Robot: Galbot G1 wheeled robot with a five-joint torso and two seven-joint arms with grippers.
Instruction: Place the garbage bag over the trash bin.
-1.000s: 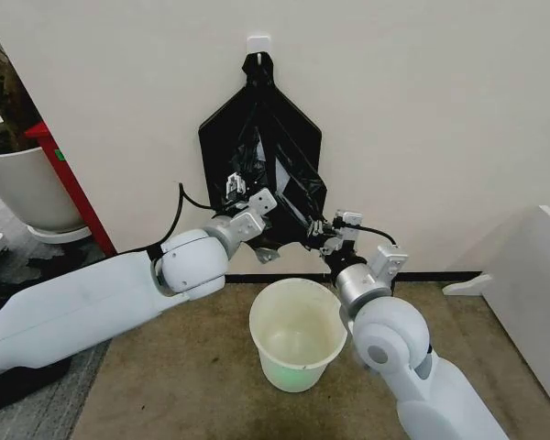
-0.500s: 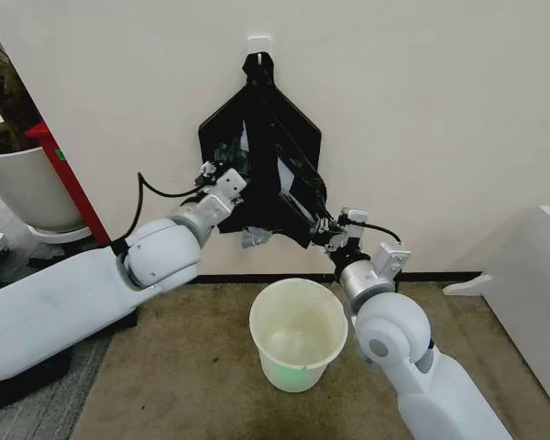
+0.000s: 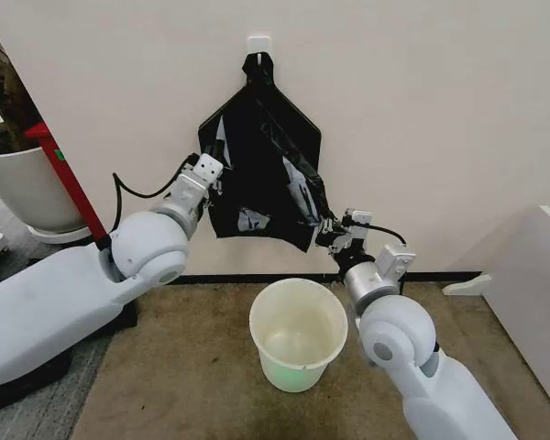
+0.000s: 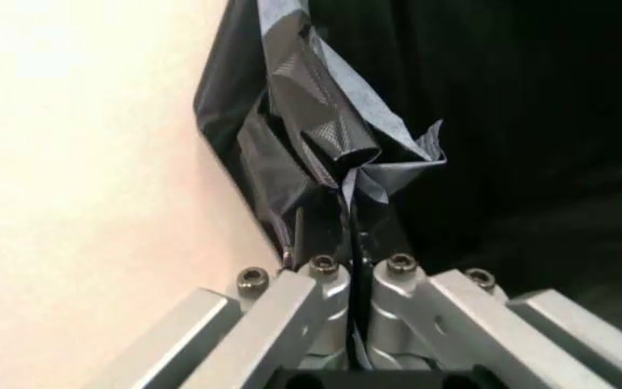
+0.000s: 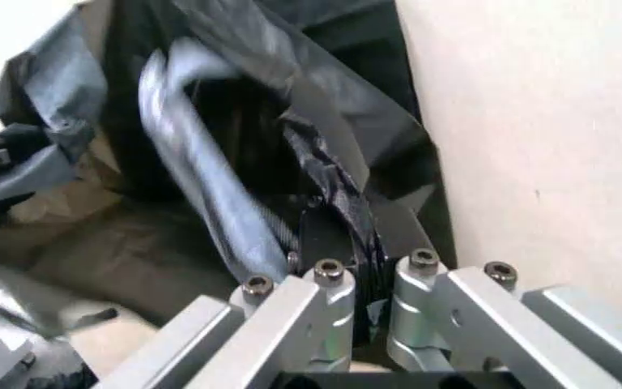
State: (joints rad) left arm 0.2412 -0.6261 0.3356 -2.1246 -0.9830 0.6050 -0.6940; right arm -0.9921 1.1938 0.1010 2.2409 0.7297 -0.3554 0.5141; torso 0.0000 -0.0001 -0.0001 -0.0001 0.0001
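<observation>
With both the left hand (image 3: 211, 172) and right hand (image 3: 328, 231) pinched tight on the garbage bag (image 3: 266, 174) — spreading wider risks tearing thin film above the trash bin (image 3: 298, 335).

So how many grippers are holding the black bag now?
2. The left gripper pinches the garbage bag at its left edge; the right gripper pinches its lower right edge, above the trash bin.
</observation>
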